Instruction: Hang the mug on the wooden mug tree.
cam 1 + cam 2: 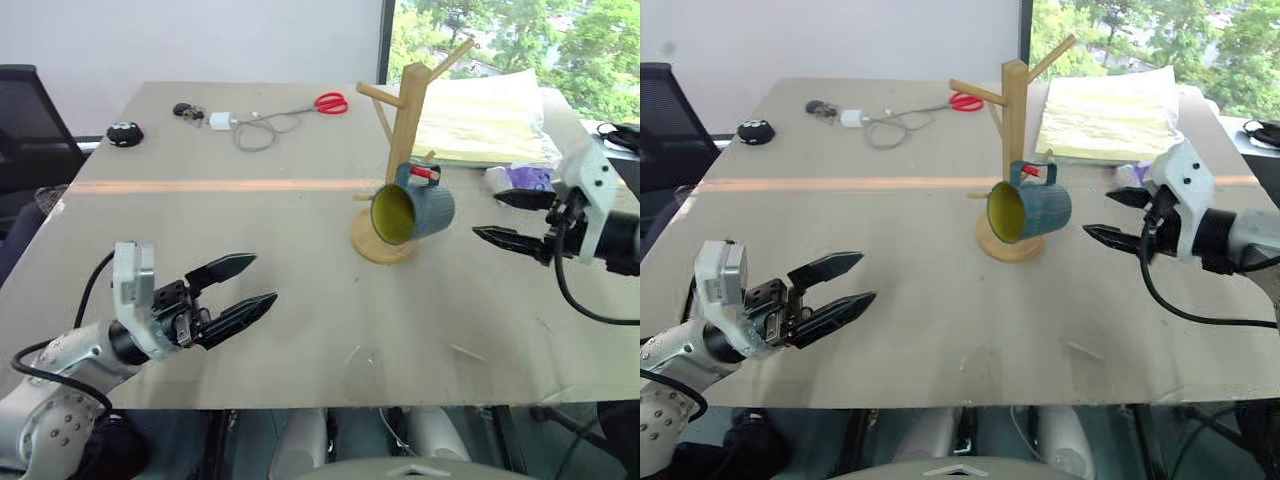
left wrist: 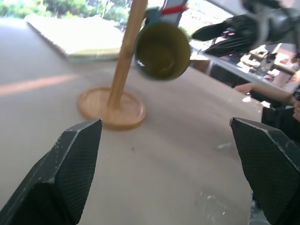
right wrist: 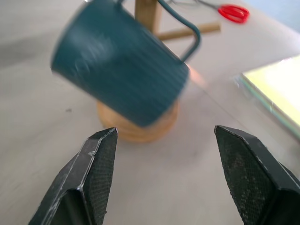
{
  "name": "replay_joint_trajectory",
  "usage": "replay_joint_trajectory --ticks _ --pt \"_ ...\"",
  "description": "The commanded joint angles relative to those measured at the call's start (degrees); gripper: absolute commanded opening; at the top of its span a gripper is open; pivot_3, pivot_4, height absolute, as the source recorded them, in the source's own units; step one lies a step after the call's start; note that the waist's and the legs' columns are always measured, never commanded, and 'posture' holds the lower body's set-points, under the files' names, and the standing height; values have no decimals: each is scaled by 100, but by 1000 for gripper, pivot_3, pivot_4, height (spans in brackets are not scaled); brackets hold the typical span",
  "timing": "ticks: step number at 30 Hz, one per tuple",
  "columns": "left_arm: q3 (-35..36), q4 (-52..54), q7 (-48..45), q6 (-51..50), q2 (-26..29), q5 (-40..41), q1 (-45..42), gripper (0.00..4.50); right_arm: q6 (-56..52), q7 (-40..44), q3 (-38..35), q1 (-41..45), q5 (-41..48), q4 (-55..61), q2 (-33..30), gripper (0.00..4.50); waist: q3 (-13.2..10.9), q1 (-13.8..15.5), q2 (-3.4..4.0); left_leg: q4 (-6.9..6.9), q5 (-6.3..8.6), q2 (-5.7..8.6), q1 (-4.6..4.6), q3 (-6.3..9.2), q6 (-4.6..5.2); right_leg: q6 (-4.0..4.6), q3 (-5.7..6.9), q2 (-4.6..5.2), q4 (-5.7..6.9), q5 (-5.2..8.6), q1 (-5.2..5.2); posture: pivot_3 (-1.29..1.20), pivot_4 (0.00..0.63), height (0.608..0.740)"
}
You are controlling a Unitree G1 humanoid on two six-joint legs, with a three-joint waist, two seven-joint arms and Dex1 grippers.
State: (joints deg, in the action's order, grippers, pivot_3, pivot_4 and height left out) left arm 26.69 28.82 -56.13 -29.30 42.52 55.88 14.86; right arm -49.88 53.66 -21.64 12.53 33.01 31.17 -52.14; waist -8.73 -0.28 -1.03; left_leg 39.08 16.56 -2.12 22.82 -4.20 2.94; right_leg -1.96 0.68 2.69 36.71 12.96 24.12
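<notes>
The dark teal mug (image 1: 418, 210) with a yellow-green inside hangs by its handle on a low peg of the wooden mug tree (image 1: 405, 110), tilted with its mouth toward my left side. The tree's round base (image 1: 372, 246) rests on the table. My right gripper (image 1: 512, 219) stands open and empty a short way to the right of the mug, apart from it. In the right wrist view the mug (image 3: 123, 80) hangs just beyond the open fingers (image 3: 96, 176). My left gripper (image 1: 248, 285) is open and empty, low over the table's near left, pointing toward the tree.
A yellow pad (image 1: 480, 120) lies behind the tree at the back right. Red scissors (image 1: 331, 103), a white charger with cable (image 1: 245, 125), keys (image 1: 188, 111) and a black round object (image 1: 125, 133) sit along the table's far side. An orange tape line (image 1: 200, 185) crosses the table.
</notes>
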Motion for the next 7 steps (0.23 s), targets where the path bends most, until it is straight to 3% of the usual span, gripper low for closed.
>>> replay_joint_trajectory --ticks 1,7 --pt "157 -437 -221 230 187 -571 257 4500 1153 635 -1113 -1362 -284 142 148 3284 4 24 -6 -1 1 -3 -14 -1 -1 -2 1 -1 -2 2 -11 0 150 740" --pt "-100 -1154 -224 604 203 -1406 64 4500 2005 647 -1460 -2752 -547 -20 614 3284 1 57 -1 3 0 -3 -19 -11 0 -21 -7 0 1 11 -10 0 150 740"
